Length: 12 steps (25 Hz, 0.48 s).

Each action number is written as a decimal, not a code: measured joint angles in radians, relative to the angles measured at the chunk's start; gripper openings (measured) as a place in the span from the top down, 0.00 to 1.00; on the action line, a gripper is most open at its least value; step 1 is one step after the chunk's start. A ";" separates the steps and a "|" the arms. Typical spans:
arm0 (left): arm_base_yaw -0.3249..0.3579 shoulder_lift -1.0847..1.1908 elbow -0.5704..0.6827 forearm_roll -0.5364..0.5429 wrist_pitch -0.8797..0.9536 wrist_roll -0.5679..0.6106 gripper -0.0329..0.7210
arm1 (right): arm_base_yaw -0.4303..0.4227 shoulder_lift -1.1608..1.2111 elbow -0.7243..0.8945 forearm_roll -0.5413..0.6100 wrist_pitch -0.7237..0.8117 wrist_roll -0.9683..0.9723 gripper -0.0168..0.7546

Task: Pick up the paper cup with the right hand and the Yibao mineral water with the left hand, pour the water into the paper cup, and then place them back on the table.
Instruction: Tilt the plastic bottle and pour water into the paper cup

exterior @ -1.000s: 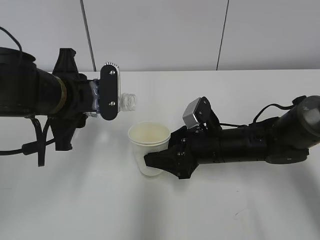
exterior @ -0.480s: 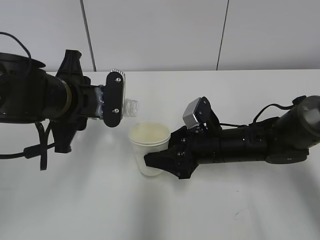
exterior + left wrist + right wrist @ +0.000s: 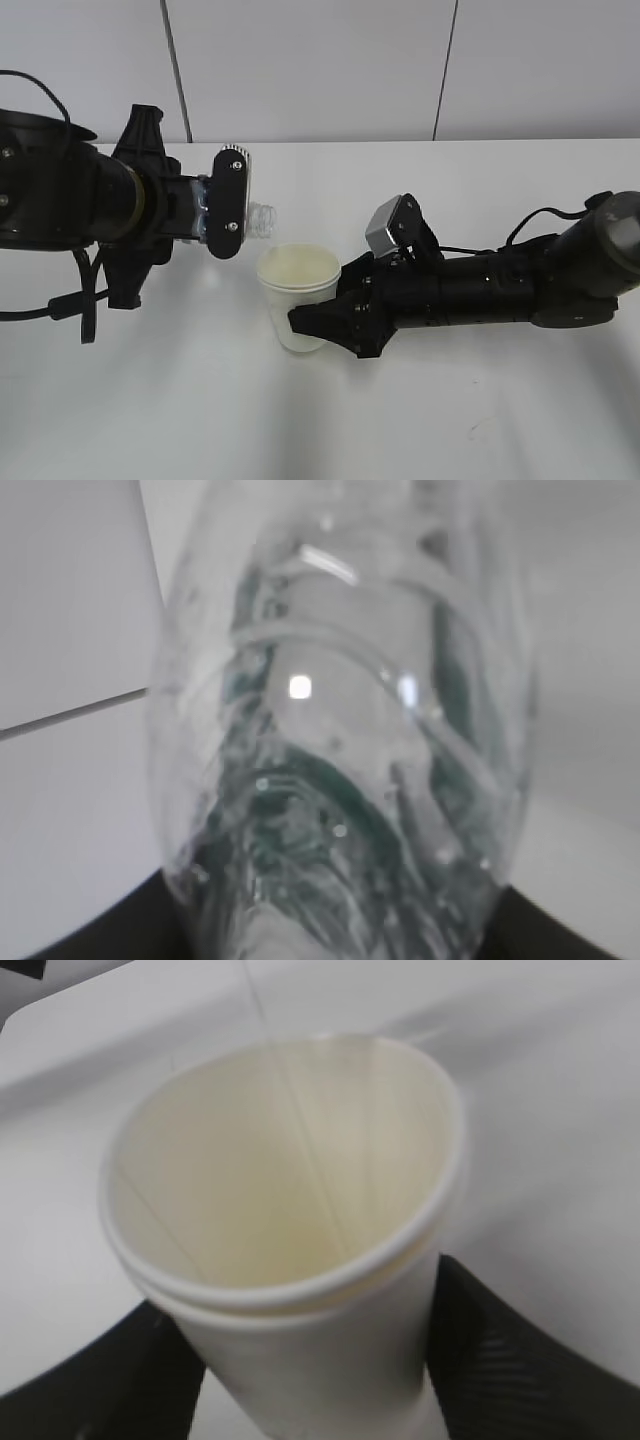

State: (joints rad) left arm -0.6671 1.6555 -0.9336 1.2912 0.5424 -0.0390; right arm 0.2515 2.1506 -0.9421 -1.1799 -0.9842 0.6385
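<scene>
My left gripper [image 3: 226, 203] is shut on the Yibao mineral water [image 3: 258, 219]. The clear bottle lies about level, its open neck pointing right, just up and left of the cup's rim. In the left wrist view the bottle [image 3: 340, 730] fills the frame, with green label colour showing through. My right gripper [image 3: 318, 322] is shut on the cream-white paper cup [image 3: 297, 295] and holds it upright near the white table [image 3: 420, 420]. In the right wrist view the cup [image 3: 290, 1210] stands between my black fingers [image 3: 500, 1350], its inside pale and open. A thin stream of water runs into the cup.
A grey wall with dark vertical seams rises behind the table's far edge [image 3: 440, 140]. Cables hang from the left arm [image 3: 80, 290] and run along the right arm [image 3: 530, 225].
My left gripper has moved right and slightly down with the bottle, and rolled, bringing the neck closer to the cup's rim. The right arm and cup have not moved.
</scene>
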 joint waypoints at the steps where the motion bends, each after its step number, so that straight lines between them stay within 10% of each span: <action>1: 0.000 0.000 0.000 0.001 0.000 0.000 0.52 | 0.000 0.000 0.000 0.000 0.000 0.000 0.33; 12: 0.000 0.000 0.000 0.038 0.012 0.000 0.52 | 0.000 0.000 0.000 0.000 0.000 0.000 0.33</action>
State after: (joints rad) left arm -0.6671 1.6555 -0.9336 1.3288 0.5547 -0.0390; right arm 0.2515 2.1506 -0.9421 -1.1799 -0.9842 0.6385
